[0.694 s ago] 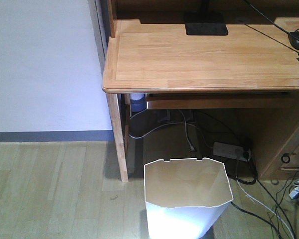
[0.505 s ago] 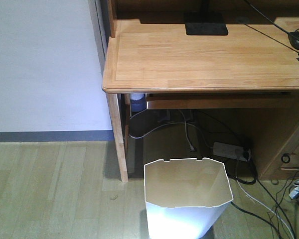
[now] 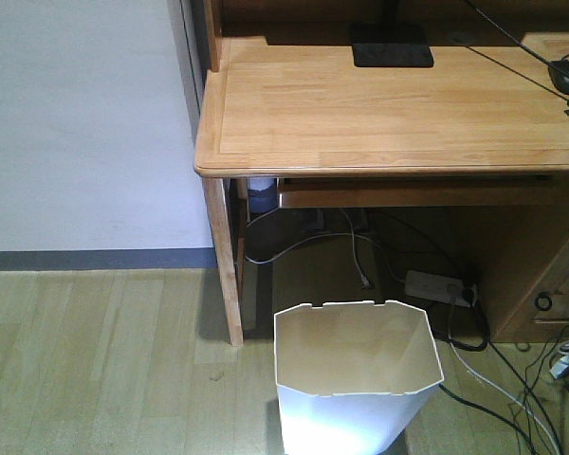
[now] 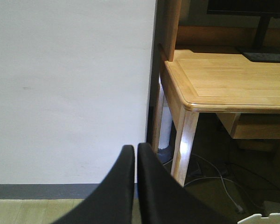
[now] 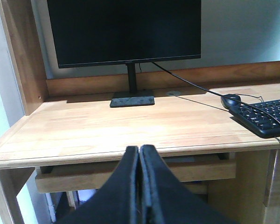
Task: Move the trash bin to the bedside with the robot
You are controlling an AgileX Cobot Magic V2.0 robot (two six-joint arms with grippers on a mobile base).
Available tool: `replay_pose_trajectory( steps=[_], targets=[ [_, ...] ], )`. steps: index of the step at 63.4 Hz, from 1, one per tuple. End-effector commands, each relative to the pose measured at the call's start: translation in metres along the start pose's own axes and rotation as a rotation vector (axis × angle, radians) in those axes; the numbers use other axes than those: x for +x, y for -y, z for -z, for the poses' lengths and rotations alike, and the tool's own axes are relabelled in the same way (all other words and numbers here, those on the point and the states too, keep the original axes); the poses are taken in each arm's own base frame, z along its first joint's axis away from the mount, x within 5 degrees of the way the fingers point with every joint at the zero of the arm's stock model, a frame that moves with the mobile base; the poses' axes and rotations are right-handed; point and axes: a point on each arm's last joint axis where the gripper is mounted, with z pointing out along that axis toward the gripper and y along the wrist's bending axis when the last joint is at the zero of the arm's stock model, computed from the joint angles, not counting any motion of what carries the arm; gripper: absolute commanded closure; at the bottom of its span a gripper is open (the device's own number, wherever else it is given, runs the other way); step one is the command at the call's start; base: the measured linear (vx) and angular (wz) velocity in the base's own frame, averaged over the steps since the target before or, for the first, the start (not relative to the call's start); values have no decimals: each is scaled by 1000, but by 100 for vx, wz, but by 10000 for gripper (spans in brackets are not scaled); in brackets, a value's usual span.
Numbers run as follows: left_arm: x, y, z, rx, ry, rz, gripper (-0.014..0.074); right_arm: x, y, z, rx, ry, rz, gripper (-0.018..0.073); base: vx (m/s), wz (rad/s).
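Bare floor [image 3: 95, 351] lies open left of the trash bin [image 3: 356, 389]. Behind it the desk [image 3: 389, 114] overhangs, its leg [image 3: 225, 256] near the bin's left corner. Cables [image 3: 493, 379] crowd the floor to the right.

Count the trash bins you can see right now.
1. The white trash bin stands on the floor before the desk, near a front leg; the left wrist view catches only its rim. Others may sit out of frame.
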Motion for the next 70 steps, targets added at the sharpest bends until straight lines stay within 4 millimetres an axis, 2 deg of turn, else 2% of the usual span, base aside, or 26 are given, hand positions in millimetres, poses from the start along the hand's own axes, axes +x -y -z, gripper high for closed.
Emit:
replay_pose_trajectory(
  steps=[1, 23, 31, 40, 57, 63, 70],
  targets=[
    [-1, 0, -1, 10, 64, 9, 602, -5, 0, 1, -1, 77, 20, 568, 0, 0],
    [-1, 0, -1, 10, 64, 9, 602, -13, -1, 2, -4, 148, 20, 568, 0, 0],
    [-1, 0, -1, 10, 64, 9, 602, -26, -1, 4, -3, 189, 40, 568, 0, 0],
    [-1, 0, -1, 10, 64, 9, 602, -50, -2, 3, 3, 187, 100, 568, 0, 0],
    [-1, 0, -1, 10, 64, 9, 602, -96, -3, -23, 3, 45, 128, 568, 0, 0],
    [-1, 0, -1, 10, 64, 9, 602, -100, -3, -32, 2, -34, 110, 568, 0, 0],
    [-1, 0, -1, 10, 64, 9, 602, -96, -3, -43, 0, -80, 107, 568, 0, 0]
  ],
)
